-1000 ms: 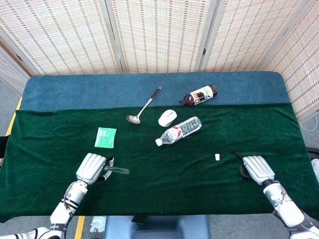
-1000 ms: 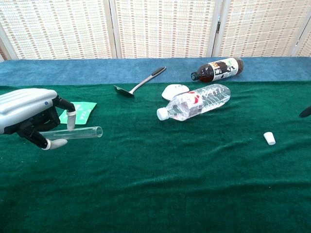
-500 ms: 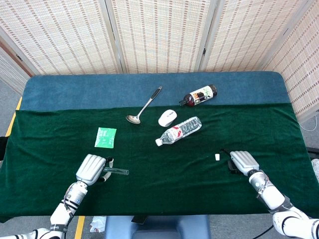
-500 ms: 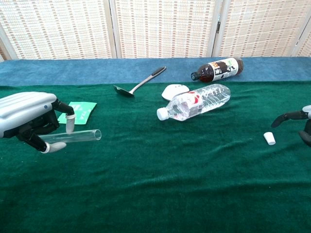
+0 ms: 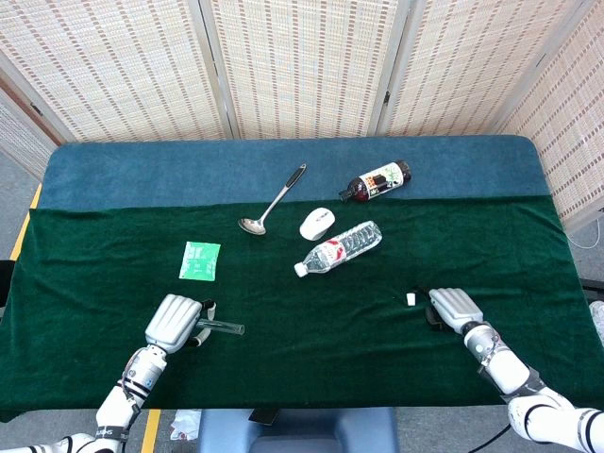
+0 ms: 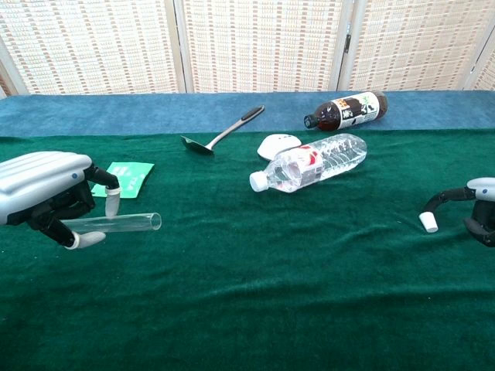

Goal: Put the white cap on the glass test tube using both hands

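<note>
Gripping the glass test tube [image 6: 116,223] near the table's front left corner, the left hand [image 6: 45,193] curls its fingers around the closed end so the tube lies level above the green cloth [image 6: 255,294], open mouth pointing toward the table's middle. Toward the front right edge, the right hand [image 6: 472,207] hovers low, palm down, one finger arched out so its tip comes just above the white cap [image 6: 428,222]; the hand holds nothing, its fingers apart, and whether the tip touches the cap cannot be told. The cap sits on the cloth, right of centre and well apart from the tube. Farther back, near the middle, a clear water bottle [image 6: 309,163] lies on its side, white lid toward the front left; it looks empty or nearly so. Just behind it rests a small white round object [image 6: 278,144], and a green packet [image 6: 126,175] lies toward the left edge. Beyond, a metal ladle [image 6: 220,133] crosses onto the blue cloth [image 6: 116,112], and a dark bottle [image 6: 346,110] filled with dark liquid lies on its side near the back.
</note>
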`<state>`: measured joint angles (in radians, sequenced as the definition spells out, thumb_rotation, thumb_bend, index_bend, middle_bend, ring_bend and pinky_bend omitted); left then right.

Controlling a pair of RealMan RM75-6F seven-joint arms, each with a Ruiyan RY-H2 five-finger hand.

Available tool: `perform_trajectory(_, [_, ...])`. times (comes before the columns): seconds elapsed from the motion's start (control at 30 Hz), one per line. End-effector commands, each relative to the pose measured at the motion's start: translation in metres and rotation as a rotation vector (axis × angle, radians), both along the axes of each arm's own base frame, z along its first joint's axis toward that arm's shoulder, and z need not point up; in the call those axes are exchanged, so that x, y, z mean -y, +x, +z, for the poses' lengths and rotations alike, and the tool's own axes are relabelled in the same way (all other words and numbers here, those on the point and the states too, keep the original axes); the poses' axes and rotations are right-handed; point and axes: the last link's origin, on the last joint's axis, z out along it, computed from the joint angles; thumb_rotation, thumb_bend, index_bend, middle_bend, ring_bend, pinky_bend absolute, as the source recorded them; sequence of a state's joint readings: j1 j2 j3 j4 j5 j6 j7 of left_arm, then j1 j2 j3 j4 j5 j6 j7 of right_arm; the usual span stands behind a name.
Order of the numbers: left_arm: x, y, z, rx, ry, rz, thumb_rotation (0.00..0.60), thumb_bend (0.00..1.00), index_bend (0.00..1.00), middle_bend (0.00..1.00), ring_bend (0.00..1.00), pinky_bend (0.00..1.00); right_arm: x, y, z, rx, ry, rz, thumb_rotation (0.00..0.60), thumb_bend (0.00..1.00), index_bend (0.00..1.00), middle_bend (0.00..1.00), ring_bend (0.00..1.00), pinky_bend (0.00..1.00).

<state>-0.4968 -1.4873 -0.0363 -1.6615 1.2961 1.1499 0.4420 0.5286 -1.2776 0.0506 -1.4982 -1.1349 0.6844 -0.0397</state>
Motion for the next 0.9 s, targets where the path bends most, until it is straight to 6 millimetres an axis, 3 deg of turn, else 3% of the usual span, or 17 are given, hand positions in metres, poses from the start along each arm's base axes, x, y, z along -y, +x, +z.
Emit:
perform_trajectory(0.03, [0.0,0.0,0.0,-0.001,-0.001,-0.001,0.6,0.48,0.68,0.98,0.97,0.86,-0.004,0.002,0.0,0.001,0.002,0.012,0.6,0.86,0.19,0.92,1.0,1.0])
perform_trajectory(0.53, [0.002,0.002,-0.003,-0.004,-0.012,-0.006,0.6,0.48,0.68,0.98,0.97,0.86,-0.039,0.005,0.012,-0.033,0.002,0.057,0.6,0.86,0.19,0.92,1.0,1.0])
perform_trajectory(0.9, [0.002,0.001,-0.002,-0.001,-0.009,-0.005,0.6,0.48,0.68,0.98,0.97,0.86,-0.042,0.007,0.014,-0.041,-0.022,0.075,0.6,0.86,0.19,0.92,1.0,1.0])
